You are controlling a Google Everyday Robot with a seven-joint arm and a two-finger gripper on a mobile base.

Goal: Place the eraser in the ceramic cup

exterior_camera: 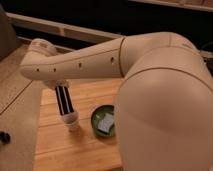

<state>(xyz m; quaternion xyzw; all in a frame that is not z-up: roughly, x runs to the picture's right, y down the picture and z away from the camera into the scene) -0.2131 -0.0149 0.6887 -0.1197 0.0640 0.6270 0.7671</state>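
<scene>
The white ceramic cup stands upright on the wooden table, left of centre. My gripper hangs from the cream arm, long and dark with a lighter stripe down its middle. It points down at a slant and its lower end is at the cup's mouth. I cannot pick out the eraser as a separate thing; it is hidden or merges with the dark gripper.
A wide green bowl with a grey-blue square pad in it stands just right of the cup. My bulky arm covers the table's right side. A small dark object lies on the floor at the left.
</scene>
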